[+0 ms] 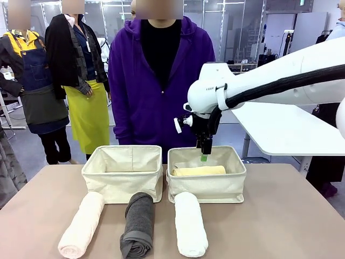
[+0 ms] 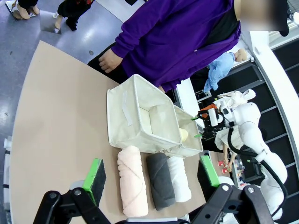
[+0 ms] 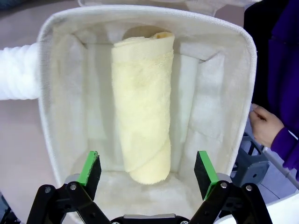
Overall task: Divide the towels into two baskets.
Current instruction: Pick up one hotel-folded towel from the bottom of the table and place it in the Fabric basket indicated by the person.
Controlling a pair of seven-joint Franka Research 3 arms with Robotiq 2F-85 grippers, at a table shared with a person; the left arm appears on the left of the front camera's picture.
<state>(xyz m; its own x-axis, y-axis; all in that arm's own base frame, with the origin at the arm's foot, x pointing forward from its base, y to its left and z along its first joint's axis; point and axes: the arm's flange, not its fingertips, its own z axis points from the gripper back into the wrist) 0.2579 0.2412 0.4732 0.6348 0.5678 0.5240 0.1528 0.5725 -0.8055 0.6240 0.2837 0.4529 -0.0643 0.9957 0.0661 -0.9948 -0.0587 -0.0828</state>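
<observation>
Towels, five in count: one cream towel lies in the left basket, and one pale yellow towel (image 3: 142, 102) lies lengthwise inside the right basket (image 1: 207, 187), directly beneath the right gripper (image 1: 204, 155), whose jaws stand spread wide with nothing in them. One peach towel (image 1: 82, 224), one dark grey towel (image 1: 138, 224) and one white towel (image 1: 190, 224) lie side by side on the table (image 1: 280, 216), in front of the two baskets, right and left basket (image 1: 123, 181). Left gripper (image 2: 152, 170), likewise spread and holding nothing, hangs above the table, well apart from the three.

We see the pale yellow towel (image 1: 199, 171) rolled inside the right basket (image 1: 207, 189), the left basket (image 1: 122, 178) just beside it, and the peach towel (image 1: 82, 224), grey towel (image 1: 138, 224) and white towel (image 1: 190, 223) rolled in front.
</observation>
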